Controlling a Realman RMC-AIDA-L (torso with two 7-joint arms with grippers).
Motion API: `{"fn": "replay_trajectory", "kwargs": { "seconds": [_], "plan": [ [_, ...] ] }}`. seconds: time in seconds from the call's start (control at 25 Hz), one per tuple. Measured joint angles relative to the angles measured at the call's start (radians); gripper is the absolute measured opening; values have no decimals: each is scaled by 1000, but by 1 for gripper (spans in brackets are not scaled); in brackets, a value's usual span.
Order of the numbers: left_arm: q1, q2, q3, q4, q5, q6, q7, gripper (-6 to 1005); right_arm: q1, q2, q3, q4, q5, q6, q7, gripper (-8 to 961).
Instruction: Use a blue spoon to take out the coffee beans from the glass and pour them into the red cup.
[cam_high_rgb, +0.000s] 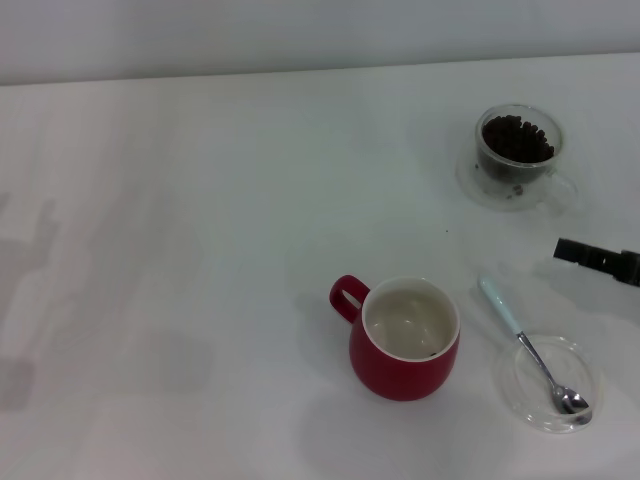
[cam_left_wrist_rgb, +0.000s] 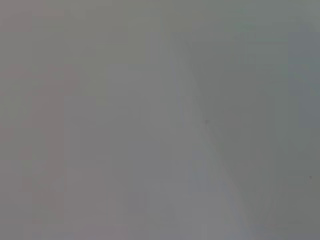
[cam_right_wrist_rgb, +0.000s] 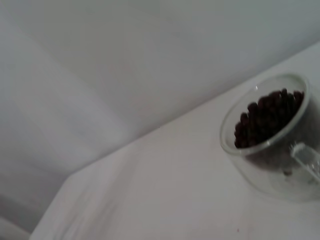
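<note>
One right pincer (cam_high_rgb: 597, 259) cut off at edge, grip unclear | left pincer unseen | blue spoon (cam_high_rgb: 530, 347) untouched

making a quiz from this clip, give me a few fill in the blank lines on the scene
1. The blue spoon rests with its bowl in the clear ____.
2. The coffee beans fill the ____.
3. The red cup has its handle toward the robot's ____.
4. The right gripper holds ____.

Answers: dish; glass; left; nothing

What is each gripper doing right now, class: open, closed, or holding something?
Left gripper: not in view.
Right gripper: enters at the right edge between the glass and the blue spoon; holds nothing visible, fingers cannot be told.
</note>
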Motion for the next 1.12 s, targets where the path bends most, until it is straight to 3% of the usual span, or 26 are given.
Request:
{"fn": "replay_trajectory", "kwargs": {
  "seconds": [0.24, 0.44, 0.72, 0.96, 1.12],
  "plan": [
    [0, -3, 0, 0, -7, 1, 0, 651, 7, 6, 96, -17, 1, 29, -72, 218],
    [10, -15, -1, 8, -64, 7, 42, 651, 7, 11, 255, -18, 2, 28, -195, 218],
    [58, -18, -2, 58, -183, 36, 35, 652, -31, -3, 485, -18, 2, 8, -352, 218],
    [75, -20, -3, 89, -311, 51, -20, 652, -69, 27, 778, -9, 2, -5, -600, 218],
    [76, -21, -3, 101, -354, 60, -148, 652, -69, 43, 930, -8, 2, -44, -708, 218]
  ]
}}
